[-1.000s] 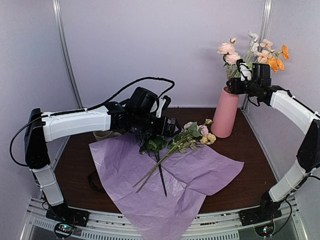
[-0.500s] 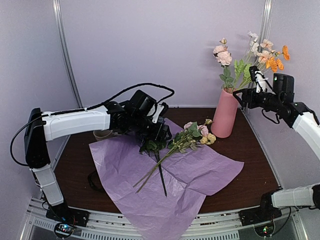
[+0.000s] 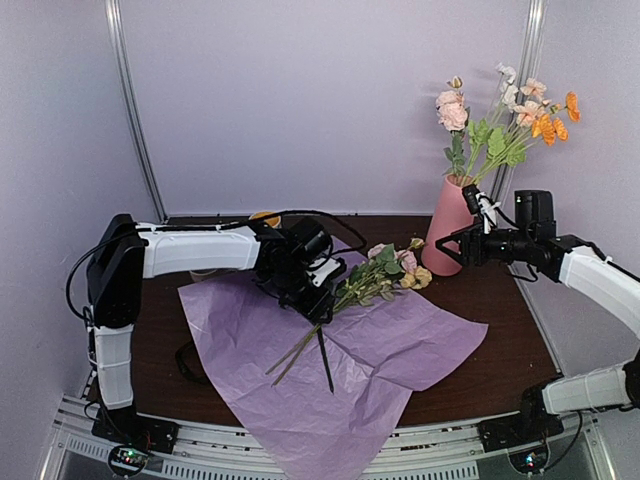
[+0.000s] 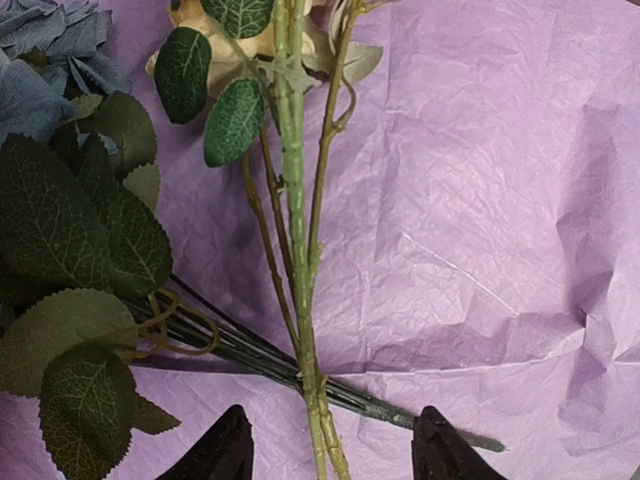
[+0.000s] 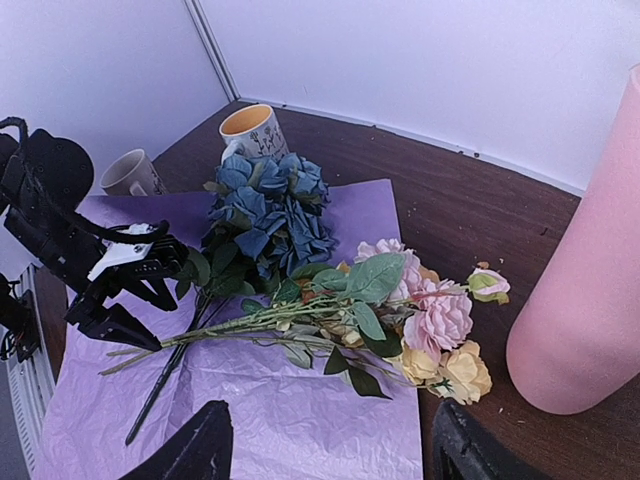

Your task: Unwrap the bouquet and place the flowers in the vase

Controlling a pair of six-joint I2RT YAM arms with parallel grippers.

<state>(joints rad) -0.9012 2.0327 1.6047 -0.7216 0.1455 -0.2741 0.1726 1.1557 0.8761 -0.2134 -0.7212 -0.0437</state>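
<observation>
From above, my left arm stretches low and rightward across the tissue paper, with my left gripper down at the stems of the flowers lying there. My right gripper is held level near the vase, pointing left.

Left wrist: my gripper is apart, straddling the green stems.

Right wrist: my gripper is wide apart and empty, the flowers lie ahead, and the vase stands right.

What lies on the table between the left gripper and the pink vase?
Loose flowers, pink and yellow blooms toward the vase, lying on lilac paper; the top view shows it.
</observation>
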